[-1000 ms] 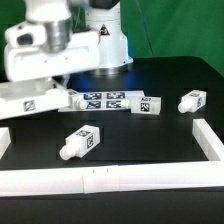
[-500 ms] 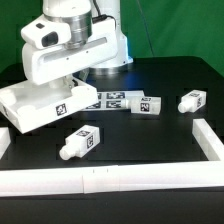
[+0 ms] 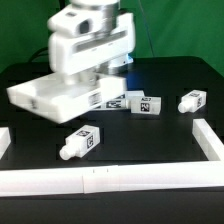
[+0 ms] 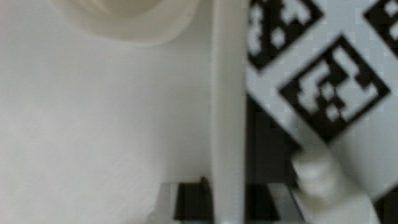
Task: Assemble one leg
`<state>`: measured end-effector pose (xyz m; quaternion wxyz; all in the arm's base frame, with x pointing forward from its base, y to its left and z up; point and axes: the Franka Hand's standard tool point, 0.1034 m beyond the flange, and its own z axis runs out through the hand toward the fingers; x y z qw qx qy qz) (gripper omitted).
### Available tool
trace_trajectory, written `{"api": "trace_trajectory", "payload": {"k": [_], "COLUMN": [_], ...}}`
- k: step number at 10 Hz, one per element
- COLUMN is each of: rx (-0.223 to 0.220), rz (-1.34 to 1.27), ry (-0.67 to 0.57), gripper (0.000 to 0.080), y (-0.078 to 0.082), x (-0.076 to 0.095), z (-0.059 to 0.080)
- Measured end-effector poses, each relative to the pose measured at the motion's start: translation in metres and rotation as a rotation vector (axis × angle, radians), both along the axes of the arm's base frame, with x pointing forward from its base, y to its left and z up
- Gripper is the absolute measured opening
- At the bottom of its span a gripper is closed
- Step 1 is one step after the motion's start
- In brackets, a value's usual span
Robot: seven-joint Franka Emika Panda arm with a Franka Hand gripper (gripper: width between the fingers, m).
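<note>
One leg, a stubby white peg with marker tags, lies on the black table near the front. A second leg lies at the exterior view's right. My gripper is shut on the large flat white square panel and holds it tilted above the table, left of the middle. In the wrist view the panel's thin edge runs between my fingertips, with my gripper clamped on it. The panel's face and a round socket fill one side.
The marker board lies on the table behind the panel's right end; black-and-white tags show past the panel's edge. A white rail bounds the front and another the right.
The arm has carried the panel toward the exterior view's right and a little up. The legs have not moved.
</note>
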<state>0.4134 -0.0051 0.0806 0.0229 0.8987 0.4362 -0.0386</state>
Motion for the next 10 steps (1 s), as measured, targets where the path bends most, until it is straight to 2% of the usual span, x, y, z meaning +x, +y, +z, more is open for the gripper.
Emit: {"api": "trace_trajectory", "payload": {"k": [1,5,6,8,10], "rx": [0.014,0.011,0.011,0.008,-0.013], "rz": [0.026,-0.010,0.025,0.199,0.307], "ry": [-0.022,-0.012,-0.039,-0.089,-0.025], "gripper": [0.0052,0.0052,0.0052,0.0052,0.0052], "y": [0.006,0.005,0.008,0.043,0.074], "x": [-0.002,-0.004,-0.002,0.006,0.032], "z": [-0.001,-0.004,-0.004,-0.006,-0.014]}}
